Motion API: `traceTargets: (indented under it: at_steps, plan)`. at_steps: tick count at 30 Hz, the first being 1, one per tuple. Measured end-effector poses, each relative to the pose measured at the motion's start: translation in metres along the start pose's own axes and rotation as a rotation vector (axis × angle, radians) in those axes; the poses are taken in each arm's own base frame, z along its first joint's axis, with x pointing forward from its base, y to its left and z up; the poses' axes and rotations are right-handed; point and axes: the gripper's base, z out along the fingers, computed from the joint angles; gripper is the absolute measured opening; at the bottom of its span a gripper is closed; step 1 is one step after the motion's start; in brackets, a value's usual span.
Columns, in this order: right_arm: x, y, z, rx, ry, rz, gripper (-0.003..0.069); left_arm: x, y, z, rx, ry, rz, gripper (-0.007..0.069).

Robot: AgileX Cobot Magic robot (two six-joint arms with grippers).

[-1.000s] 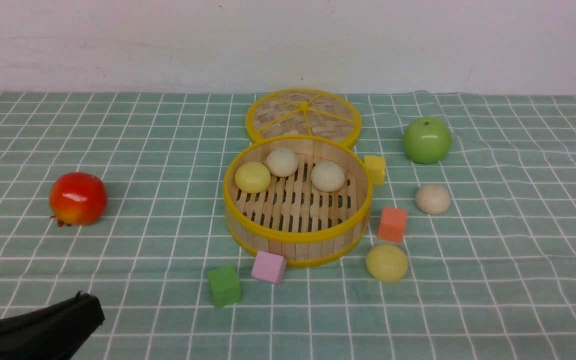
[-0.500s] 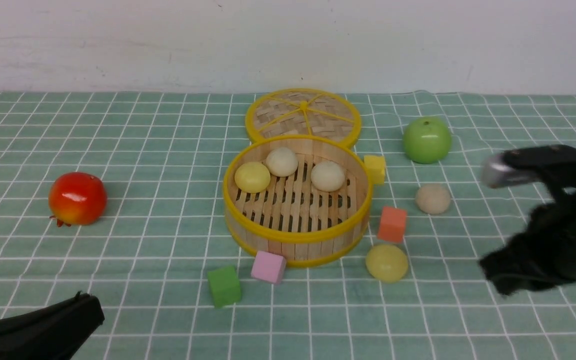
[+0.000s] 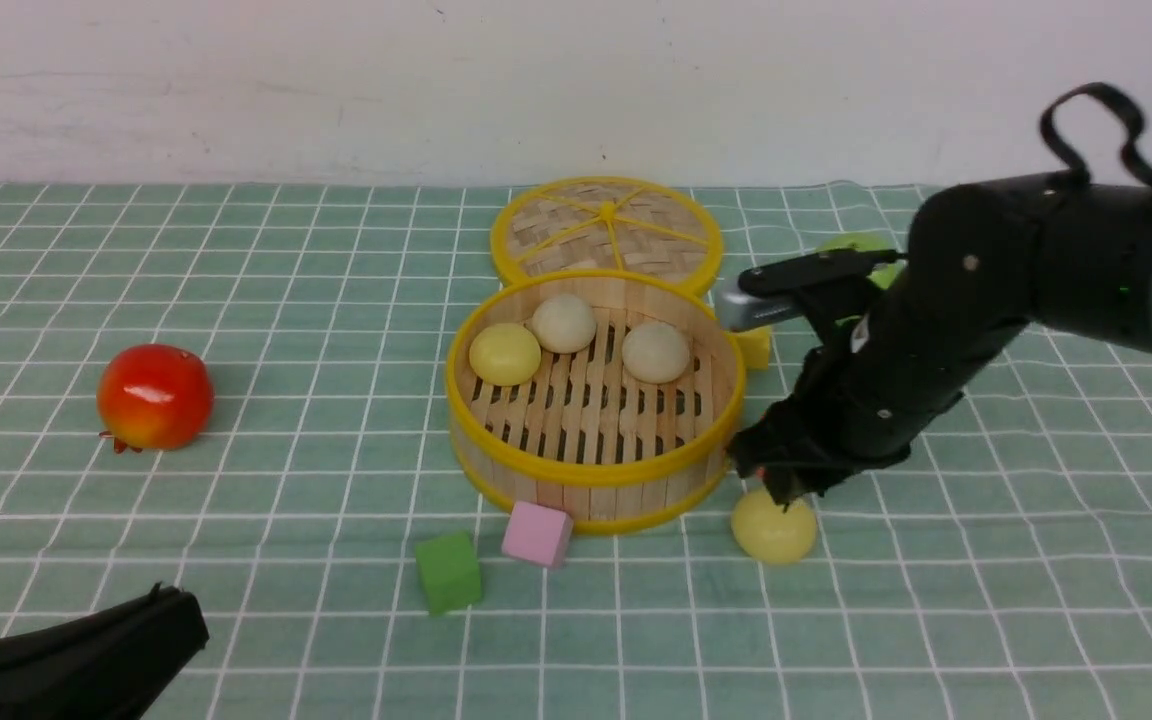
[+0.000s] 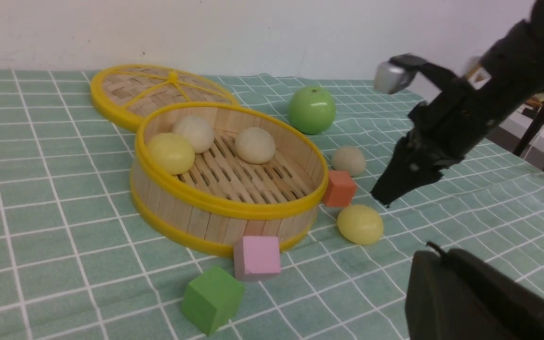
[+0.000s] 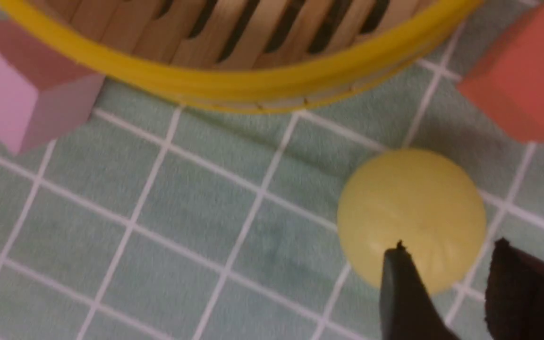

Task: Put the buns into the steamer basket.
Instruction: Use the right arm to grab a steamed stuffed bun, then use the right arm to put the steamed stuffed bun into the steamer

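Observation:
The steamer basket [image 3: 591, 472] stands mid-table with three buns inside: one pale yellow [image 3: 504, 354] and two beige [image 3: 564, 322] [image 3: 655, 351]. A fourth bun, pale yellow [image 3: 774, 528] [image 5: 411, 212], lies on the cloth by the basket's front right. My right gripper [image 3: 786, 485] [image 5: 450, 245] hangs just above this bun, open, with nothing between its fingers. A beige bun [image 4: 349, 160] lies on the cloth further back; my right arm hides it in the front view. My left gripper [image 3: 171, 605] [image 4: 430, 248] rests shut and empty at the near left.
The woven lid [image 3: 606, 230] lies behind the basket. An orange cube [image 4: 339, 188] sits close to the yellow bun, with a pink cube [image 3: 537, 533] and a green cube [image 3: 449, 572] before the basket. A green apple [image 4: 311, 109] stands back right, a red fruit [image 3: 156, 397] far left.
My right arm came in from the right and swung leftward to just above the yellow bun on the cloth, and its jaws opened. The left arm has not moved.

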Motion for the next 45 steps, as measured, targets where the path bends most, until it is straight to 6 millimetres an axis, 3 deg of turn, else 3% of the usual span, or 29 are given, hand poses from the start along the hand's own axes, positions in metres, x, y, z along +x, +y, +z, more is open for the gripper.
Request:
traceTargets:
  at_steps: [9, 17, 20, 21, 22, 28, 30, 34, 38, 45]
  plan:
    - [-0.006, -0.010, 0.041, 0.018, -0.011, 0.016, 0.0271, 0.000, 0.000, 0.000, 0.000, 0.000, 0.000, -0.0003]
    - [-0.006, -0.013, 0.043, 0.023, -0.004, 0.020, 0.0169, 0.000, 0.000, 0.000, 0.000, 0.000, 0.000, -0.0003]
    - [-0.005, -0.010, 0.030, 0.010, 0.011, 0.009, 0.0047, 0.000, 0.000, 0.000, 0.000, 0.000, 0.000, -0.0003]
    - [-0.005, -0.010, 0.029, 0.010, 0.007, 0.006, 0.0039, 0.000, 0.000, 0.000, 0.000, 0.000, 0.000, -0.0003]
    - [-0.005, -0.006, 0.013, -0.012, 0.002, 0.006, 0.0004, 0.000, 0.000, 0.000, 0.000, 0.000, 0.000, -0.0003]
    - [-0.023, 0.019, -0.047, -0.133, -0.179, -0.033, 0.0002, 0.000, 0.000, 0.000, 0.000, 0.000, 0.000, -0.0003]
    - [-0.032, 0.029, -0.054, -0.158, -0.239, -0.064, 0.0006, 0.000, 0.000, 0.000, 0.000, 0.000, 0.000, -0.0001]
    - [-0.050, 0.048, -0.032, -0.179, -0.310, -0.098, 0.0008, 0.000, 0.000, 0.000, 0.000, 0.000, 0.000, 0.0003]
    - [-0.059, 0.046, 0.009, -0.164, -0.291, -0.089, 0.0018, 0.000, 0.000, 0.000, -0.001, 0.002, 0.000, 0.0006]
    - [-0.061, 0.043, 0.037, -0.156, -0.258, -0.081, 0.0099, 0.000, 0.000, 0.000, -0.001, 0.003, 0.000, 0.0012]
